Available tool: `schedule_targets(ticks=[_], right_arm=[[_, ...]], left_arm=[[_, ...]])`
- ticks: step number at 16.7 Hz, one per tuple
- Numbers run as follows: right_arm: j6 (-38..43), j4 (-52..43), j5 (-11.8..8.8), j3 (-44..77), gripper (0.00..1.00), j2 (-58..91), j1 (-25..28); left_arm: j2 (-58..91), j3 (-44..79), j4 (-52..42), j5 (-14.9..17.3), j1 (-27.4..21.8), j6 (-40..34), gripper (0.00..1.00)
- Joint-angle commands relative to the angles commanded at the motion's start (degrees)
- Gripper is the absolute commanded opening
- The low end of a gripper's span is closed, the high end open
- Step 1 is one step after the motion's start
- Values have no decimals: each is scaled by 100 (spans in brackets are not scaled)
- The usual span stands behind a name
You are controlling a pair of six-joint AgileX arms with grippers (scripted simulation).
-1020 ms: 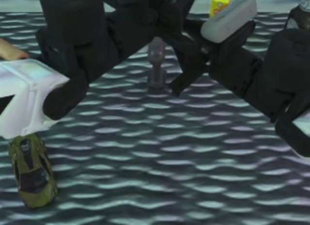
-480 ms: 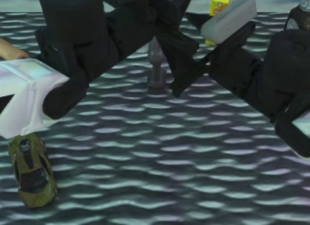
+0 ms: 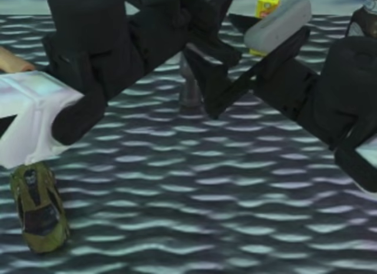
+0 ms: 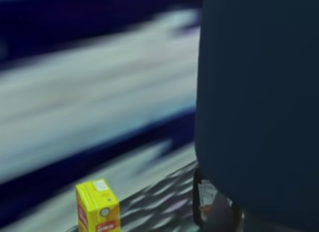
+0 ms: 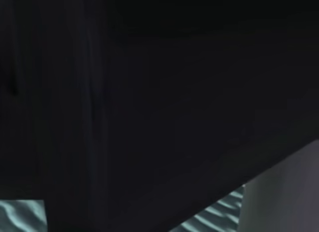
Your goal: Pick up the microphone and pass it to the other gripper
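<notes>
Two arms meet at upper centre of top view. Left gripper at top centre, finger state cannot tell. Right gripper just right of it, fingers spread wide. Microphone: dark blue head fills right of left wrist view, close to camera. Grey mill stands under grippers. Green car lower left. Yellow carton at top edge. Right wrist view dark.
</notes>
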Motion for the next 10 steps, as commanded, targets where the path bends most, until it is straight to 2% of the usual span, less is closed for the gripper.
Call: schedule_targets(ticks=[3, 8, 10], right_arm=[[-9, -56, -70, -373, 100, -405, -57], [6, -157, -247, -1287, 100, -1455, -184], [7, -161, -277, -1408, 100, -1578, -198]], left_arm=[[-143, -136, -28, 199, 224, 19, 0], [-522, -459, -71, 708, 826, 15, 0], [-576, -509, -80, 787, 913, 8, 0]])
